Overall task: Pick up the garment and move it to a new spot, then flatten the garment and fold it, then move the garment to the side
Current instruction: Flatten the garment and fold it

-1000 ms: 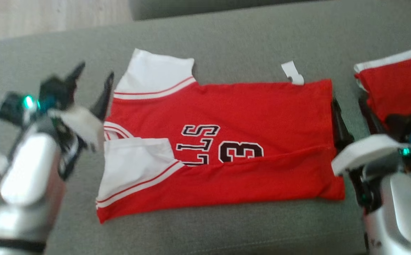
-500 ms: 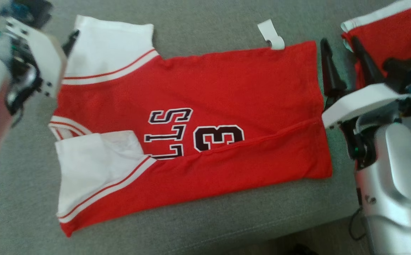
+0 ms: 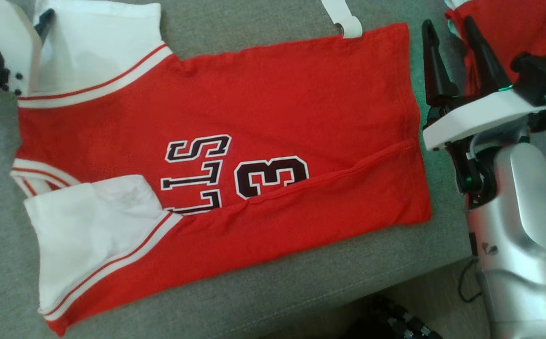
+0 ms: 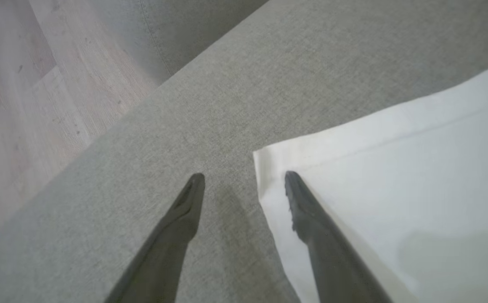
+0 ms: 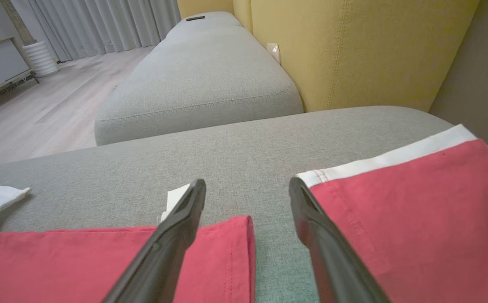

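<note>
Garment (image 3: 277,108) flat on sofa cushion (image 3: 254,301) — second garment (image 3: 536,23) right, right hand (image 3: 446,22) between.

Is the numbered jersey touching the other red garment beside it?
Apart. The right wrist view shows a strip of bare grey cushion between the jersey edge and the other red garment, with the open right hand pointing along that strip.

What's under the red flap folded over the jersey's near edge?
The front of the jersey: the black lettering and the 3 run beneath the flap, their covered parts unseen.
</note>
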You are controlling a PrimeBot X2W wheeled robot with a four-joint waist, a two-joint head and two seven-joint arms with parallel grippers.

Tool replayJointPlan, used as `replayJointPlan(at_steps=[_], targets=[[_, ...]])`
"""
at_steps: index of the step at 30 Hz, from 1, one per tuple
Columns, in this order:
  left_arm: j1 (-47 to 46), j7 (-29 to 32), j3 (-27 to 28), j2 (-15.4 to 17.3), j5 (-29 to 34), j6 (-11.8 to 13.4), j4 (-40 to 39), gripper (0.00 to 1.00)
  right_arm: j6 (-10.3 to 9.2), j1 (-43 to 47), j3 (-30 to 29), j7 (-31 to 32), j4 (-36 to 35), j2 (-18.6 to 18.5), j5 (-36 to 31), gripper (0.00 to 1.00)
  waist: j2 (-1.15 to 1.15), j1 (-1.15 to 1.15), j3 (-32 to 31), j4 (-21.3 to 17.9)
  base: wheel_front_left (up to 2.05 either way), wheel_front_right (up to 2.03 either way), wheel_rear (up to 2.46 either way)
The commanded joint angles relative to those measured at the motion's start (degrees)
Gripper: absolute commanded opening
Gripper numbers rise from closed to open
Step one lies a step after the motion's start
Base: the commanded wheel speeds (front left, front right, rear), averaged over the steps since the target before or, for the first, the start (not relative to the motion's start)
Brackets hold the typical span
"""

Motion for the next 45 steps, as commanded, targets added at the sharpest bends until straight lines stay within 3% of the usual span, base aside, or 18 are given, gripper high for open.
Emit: replayJointPlan(at_steps=[1,8,9,11,18,22,26,31,39,45], targets=[[-3.2,0.0,1.6,2.4,-1.1,0.1,-0.2,1.0,-0.05,-1.3,1.0,-0.6,-1.4,0.0,0.4,1.0,0.0,-0.01,0.7,-0.6,0.0,0.0,0.0],[-3.7,1.6,-0.8,1.6,-7.3,0.1,0.3,1.0,-0.05,-1.7,0.5,-1.4,-0.1,0.0,0.2,1.0,0.0,-0.01,0.8,-0.4,0.0,0.0,0.0],[-3.7,1.9,-1.3,1.5,-8.2,0.1,-0.1,0.91,-0.05,-1.9,0.4,-1.4,0.1,0.0,0.0,1.0,0.0,-0.01,0.7,-0.3,0.0,0.0,0.0],[-3.7,2.0,-2.9,1.5,-9.4,0.1,-1.2,0.0,-0.05,-2.1,0.0,-1.3,0.5,0.0,-0.3,1.0,0.0,-0.01,0.5,0.1,0.0,0.0,0.0],[-3.9,-2.9,-4.8,0.8,-12.0,0.1,-1.9,0.0,-0.05,-2.9,-0.3,-0.8,1.5,-0.5,-1.6,1.0,0.0,-0.01,-1.4,2.1,0.0,0.0,0.0],[-3.6,-9.1,-5.2,-0.9,-12.0,0.1,-0.6,0.0,-0.05,-3.1,0.1,0.6,2.9,-2.3,-1.9,1.0,0.0,-0.01,-3.9,4.4,0.0,0.0,0.0],[-2.3,-14.5,-6.9,-3.0,-11.6,0.1,-1.0,0.0,-0.05,-3.7,2.6,4.3,5.7,-7.1,-1.8,1.0,0.0,-0.01,-6.7,8.4,0.0,0.0,0.0],[-0.9,-18.4,-9.5,-3.3,-10.7,0.1,-3.7,0.0,-0.05,-4.1,4.9,7.1,9.0,-11.7,0.7,1.0,0.0,-0.01,-8.5,11.9,0.0,0.0,0.0],[1.0,-19.4,-13.1,-3.1,-9.3,0.1,-11.6,0.0,-0.05,-5.0,8.3,11.5,15.3,-17.8,6.6,1.0,0.0,-0.01,-9.1,16.0,0.0,0.0,0.0],[1.4,-19.2,-13.7,-2.7,-7.4,0.4,-15.4,0.0,-0.05,-6.6,9.6,13.5,20.8,-21.0,7.4,1.0,0.0,-0.01,-8.7,17.4,0.0,0.0,0.0]])
